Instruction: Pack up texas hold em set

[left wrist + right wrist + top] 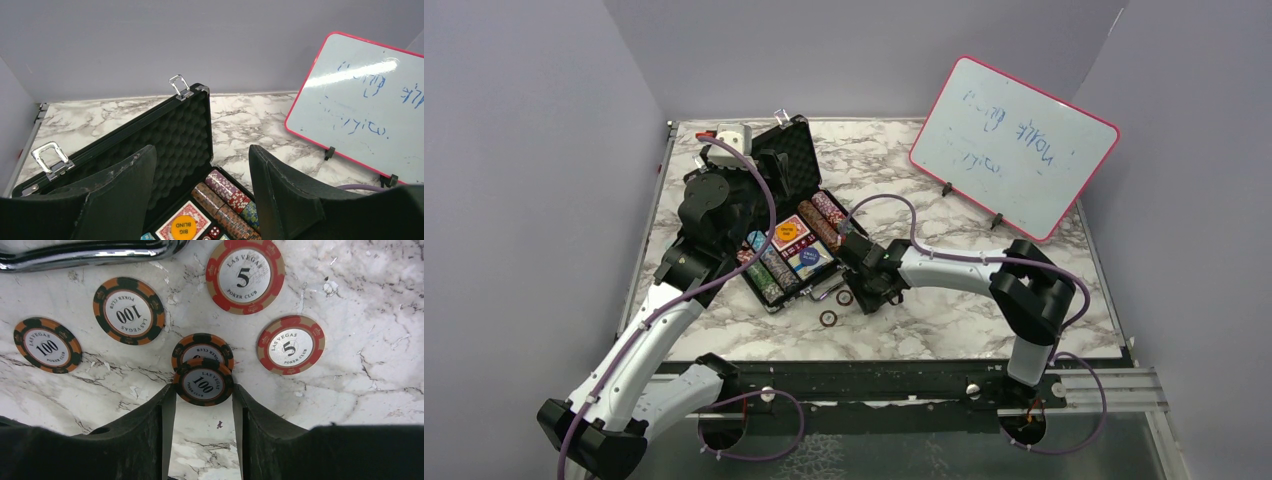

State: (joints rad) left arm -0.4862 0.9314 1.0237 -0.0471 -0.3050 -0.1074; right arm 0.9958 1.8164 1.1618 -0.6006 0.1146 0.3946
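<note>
Marble tabletop (350, 390) holds loose chips just near of the briefcase (789, 160), which stands open at the far left with its foam-lined lid upright. Our right gripper (202, 391) has both pads against a black-and-orange chip (202, 382) marked "LAS VEGAS 100 POKER CLUB", which overlaps a second 100 chip (202, 346). Two more 100 chips (129, 310) and two red "5" chips (291, 345) lie around them. Our left gripper (202, 155) hangs wide and empty above the case, where an orange button (183, 226) reads "BIG BLIND". We cannot read the blue scrawl on the whiteboard (360, 100).
</note>
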